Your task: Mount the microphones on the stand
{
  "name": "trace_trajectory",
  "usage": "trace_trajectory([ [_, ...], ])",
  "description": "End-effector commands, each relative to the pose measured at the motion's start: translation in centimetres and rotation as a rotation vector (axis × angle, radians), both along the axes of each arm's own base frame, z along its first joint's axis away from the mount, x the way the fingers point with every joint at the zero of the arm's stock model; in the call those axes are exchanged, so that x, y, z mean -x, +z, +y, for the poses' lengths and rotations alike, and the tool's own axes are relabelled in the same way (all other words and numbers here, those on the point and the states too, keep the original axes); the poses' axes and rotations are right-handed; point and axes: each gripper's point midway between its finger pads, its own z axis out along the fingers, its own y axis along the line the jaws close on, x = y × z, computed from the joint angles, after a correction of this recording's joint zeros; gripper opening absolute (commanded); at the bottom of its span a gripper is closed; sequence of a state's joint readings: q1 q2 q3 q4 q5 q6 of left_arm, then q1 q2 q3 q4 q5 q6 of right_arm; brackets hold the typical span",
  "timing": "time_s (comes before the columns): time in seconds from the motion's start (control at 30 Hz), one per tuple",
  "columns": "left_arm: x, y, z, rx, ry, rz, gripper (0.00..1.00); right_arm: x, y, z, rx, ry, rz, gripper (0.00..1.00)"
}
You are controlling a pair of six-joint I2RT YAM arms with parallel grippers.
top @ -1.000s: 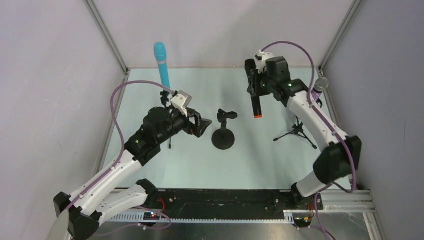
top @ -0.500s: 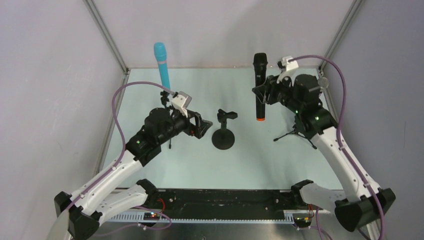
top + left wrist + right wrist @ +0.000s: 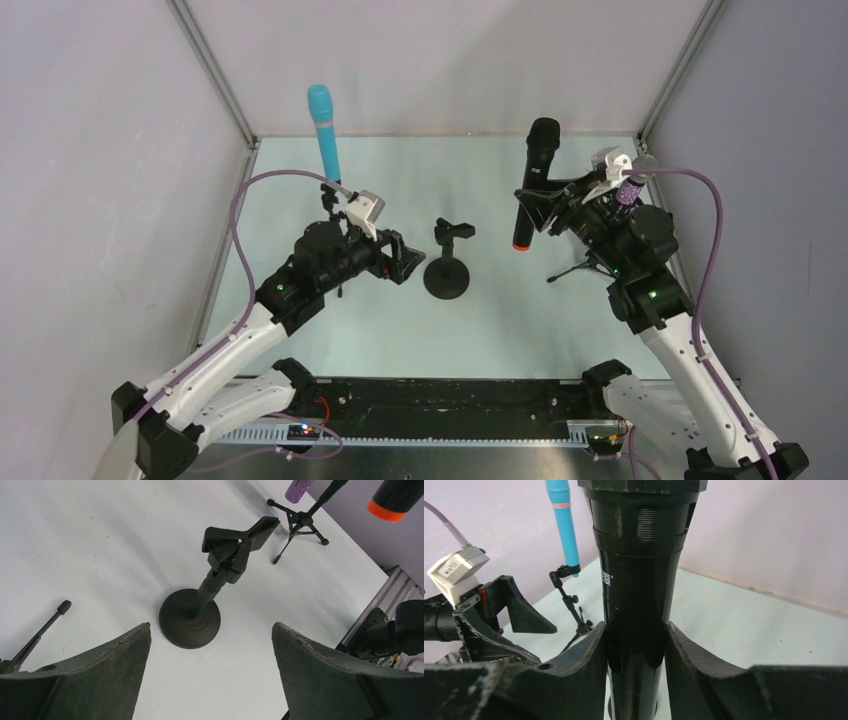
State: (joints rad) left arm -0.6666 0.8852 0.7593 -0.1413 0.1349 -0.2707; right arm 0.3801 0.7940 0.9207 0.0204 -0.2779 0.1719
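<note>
The black microphone (image 3: 539,160) is in the air to the right of the round-base stand (image 3: 446,262). It is tilted, with its dark head up and its orange end down toward the table (image 3: 500,330). The right pincer (image 3: 533,205) pinches its smooth, glossy barrel at mid-length, one matte finger pressed on each side.

The right wrist view adds finely ribbed rings below the head and a small white print on the barrel, neither visible from above.

The cyan microphone (image 3: 323,130), plain and smooth, stands nearly upright to the far left of the stand, clipped onto a thin black tripod (image 3: 574,611).

The purple microphone (image 3: 630,190) sits to the right of the stand, beyond the black one, on a second tripod (image 3: 592,262). The top view shows its silver head, while the left wrist view catches only its glittery lower end.

The left pincer (image 3: 400,258) is spread wide just left of the stand. Its own camera frames the stand between two rough, dark fingers: a flat disc foot, a jointed post and a wedge-shaped matte plastic clip on top.
</note>
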Motion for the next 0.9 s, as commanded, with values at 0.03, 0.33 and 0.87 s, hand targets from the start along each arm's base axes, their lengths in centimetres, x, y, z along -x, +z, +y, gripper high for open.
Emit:
trace_trajectory([
  [0.03,0.1,0.7,0.0,0.025,0.004,-0.02,0.94,1.2,2.4,0.5,-0.058,0.051,-0.083,0.0],
  [0.33,-1.2,0.6,-0.7,-0.035,-0.022,-0.056,0.95,0.5,1.5,1.0,-0.051,0.067,-0.054,0.0],
  [0.87,-0.8,4.9,-5.5,-0.077,-0.383,-0.319,0.97,-0.7,1.5,2.3,-0.051,0.125,-0.086,0.0],
])
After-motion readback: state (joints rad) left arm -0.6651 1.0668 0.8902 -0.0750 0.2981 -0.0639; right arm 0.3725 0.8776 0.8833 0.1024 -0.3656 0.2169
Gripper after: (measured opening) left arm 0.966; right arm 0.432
